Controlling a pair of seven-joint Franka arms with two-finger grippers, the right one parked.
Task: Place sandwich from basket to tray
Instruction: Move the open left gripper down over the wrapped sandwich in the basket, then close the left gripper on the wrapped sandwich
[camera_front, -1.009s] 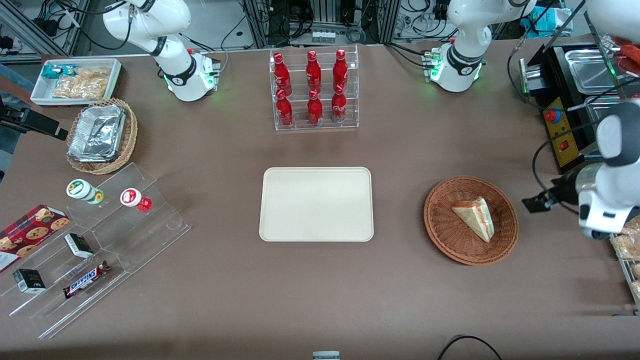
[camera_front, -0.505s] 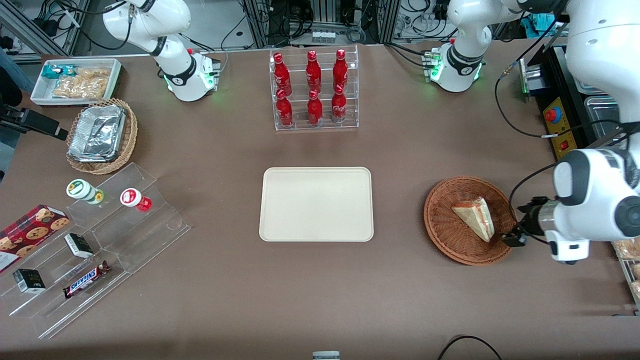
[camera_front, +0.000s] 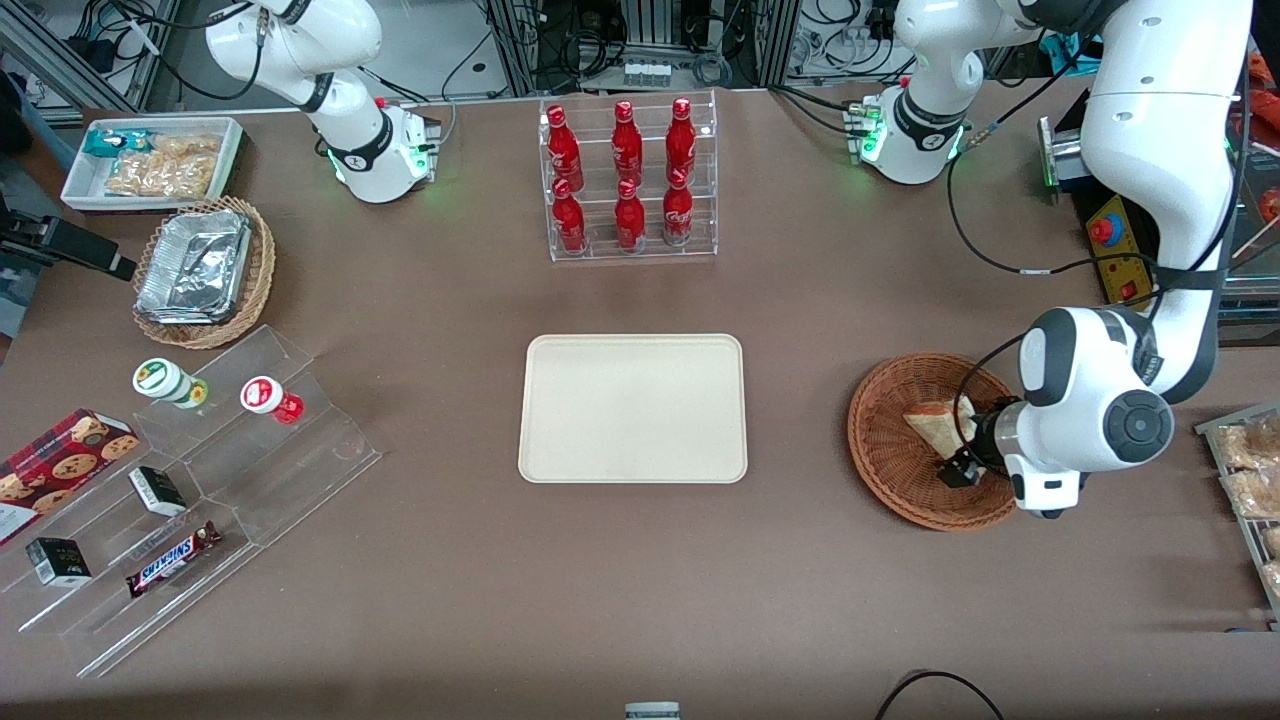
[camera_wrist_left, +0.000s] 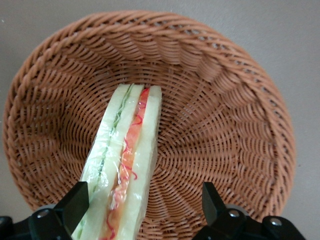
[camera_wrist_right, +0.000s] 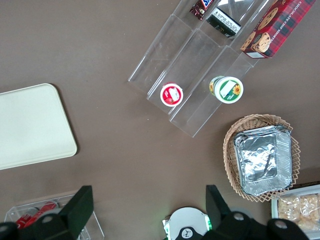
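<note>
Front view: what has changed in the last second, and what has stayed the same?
The left arm swung in from the working arm's end of the table, and its gripper now hangs over the basket, open, one finger beside the sandwich. Nothing is grasped yet. The sandwich lies in the basket as before; the tray has stayed bare.

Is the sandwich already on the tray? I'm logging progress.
No: the sandwich lies in the basket, with the open gripper over it, and the tray holds nothing.
</note>
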